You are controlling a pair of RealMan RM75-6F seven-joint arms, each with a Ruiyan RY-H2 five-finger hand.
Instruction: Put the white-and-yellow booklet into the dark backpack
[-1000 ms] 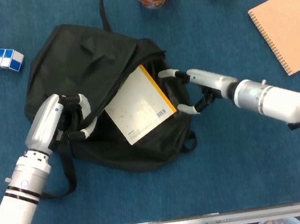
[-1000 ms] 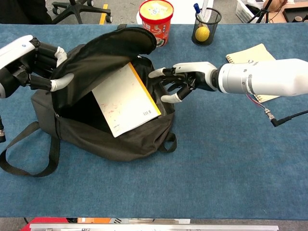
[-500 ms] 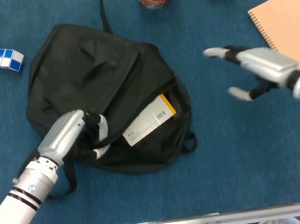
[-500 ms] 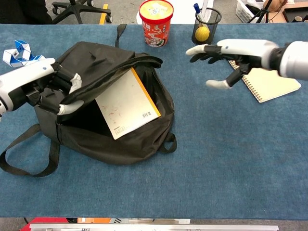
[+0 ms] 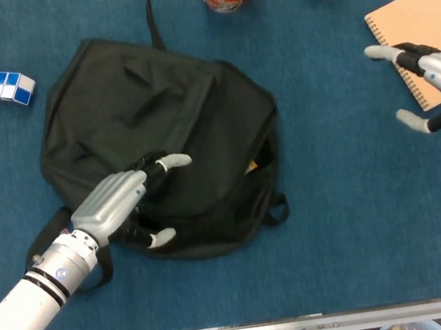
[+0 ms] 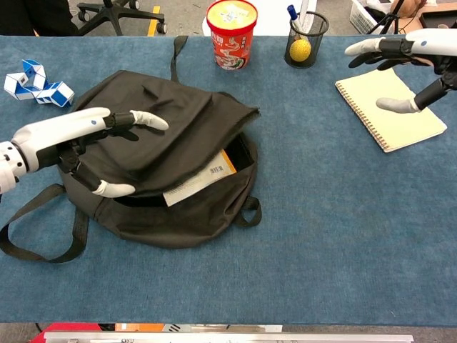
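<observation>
Left hand (image 6: 78, 143) lies spread over the near-left part of the dark backpack (image 5: 157, 116), fingers apart and gripping nothing; in the head view (image 5: 124, 202) one fingertip reaches up onto the flap while the thumb sits lower, at the bag's front edge. Just to the right of this hand, under the drooping flap, the white-and-yellow booklet (image 6: 202, 180) lies inside the backpack's opening, with only a pale strip and a yellow corner showing in the chest view; the head view shows no more than a small yellow sliver (image 5: 250, 163) at the opening. Below and left of the hand a shoulder strap (image 6: 36, 243) loops out over the blue table (image 6: 321, 243). Beyond the hand, on the far left, sits a blue-and-white twist puzzle (image 6: 36, 82). Past the backpack's far edge stands a red-and-orange cup (image 6: 231, 32), and further right a mesh pen holder (image 6: 305, 39) with a yellow ball in it. Right hand (image 6: 410, 61) hovers well apart on the far right, fingers splayed and holding nothing, above a spiral notebook (image 6: 393, 107) lying flat.
</observation>
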